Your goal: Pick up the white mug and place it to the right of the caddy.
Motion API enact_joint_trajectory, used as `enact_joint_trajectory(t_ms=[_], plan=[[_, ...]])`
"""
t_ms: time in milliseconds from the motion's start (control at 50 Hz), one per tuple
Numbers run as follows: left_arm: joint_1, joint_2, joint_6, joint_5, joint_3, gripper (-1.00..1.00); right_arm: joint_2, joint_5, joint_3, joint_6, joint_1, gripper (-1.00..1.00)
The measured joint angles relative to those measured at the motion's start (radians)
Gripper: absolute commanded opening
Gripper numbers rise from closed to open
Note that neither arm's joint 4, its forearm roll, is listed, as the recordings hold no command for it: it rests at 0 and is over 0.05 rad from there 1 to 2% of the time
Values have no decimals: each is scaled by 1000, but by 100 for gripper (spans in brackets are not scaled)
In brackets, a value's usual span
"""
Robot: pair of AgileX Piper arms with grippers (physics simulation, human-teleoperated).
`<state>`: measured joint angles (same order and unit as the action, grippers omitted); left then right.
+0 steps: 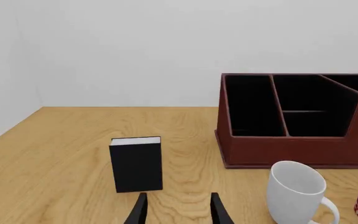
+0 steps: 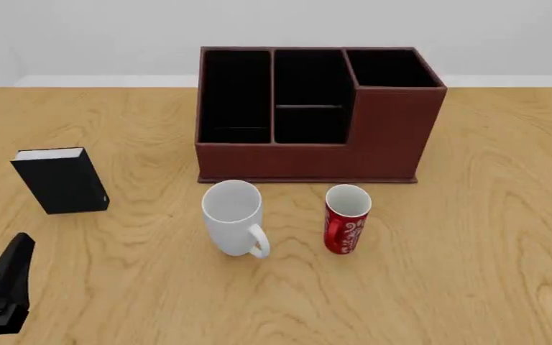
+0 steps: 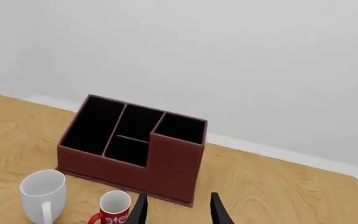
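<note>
1. White mug [image 2: 232, 218]: plain white cylinder with a looped handle, upright on the wooden counter [image 2: 487, 237], just in front of the caddy [image 2: 315, 118] near its left half. The handle points toward the arms' side and slightly right.
2. Neighbours: a red patterned mug [image 2: 346, 219] stands near, on the white mug's right; a small black book [image 2: 62, 180] stands well apart to its left.
3. Handling, as judged: rigid, glazed and likely slippery, of moderate weight, breakable if dropped or knocked. The thin rim gives a firm pinch point, one finger inside, one outside; the handle loop is the narrower alternative. A grip across the full body looks too wide.
4. Destination: bare counter to the right of the caddy, beyond its taller section.
5. Left end effector [image 1: 178, 210]: fingers apart, holding nothing, low by the near left corner.
6. Right end effector [image 3: 178, 210]: fingers apart, unloaded, low, looking forward at the caddy.
</note>
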<state>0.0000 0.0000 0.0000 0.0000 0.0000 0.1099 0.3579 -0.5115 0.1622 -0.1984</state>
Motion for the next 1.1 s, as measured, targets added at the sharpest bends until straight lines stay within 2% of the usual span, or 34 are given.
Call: enact_joint_trajectory(t_ms=[220, 540, 800, 1100], plan=[[0, 0, 0, 0, 0, 100, 106, 71, -113, 78, -46, 100], [0, 0, 0, 0, 0, 100, 223, 146, -255, 155, -124, 100], [0, 0, 0, 0, 0, 100, 316, 169, -313, 179, -187, 100], [0, 0, 0, 0, 0, 100, 438, 186, -362, 151, -250, 100]])
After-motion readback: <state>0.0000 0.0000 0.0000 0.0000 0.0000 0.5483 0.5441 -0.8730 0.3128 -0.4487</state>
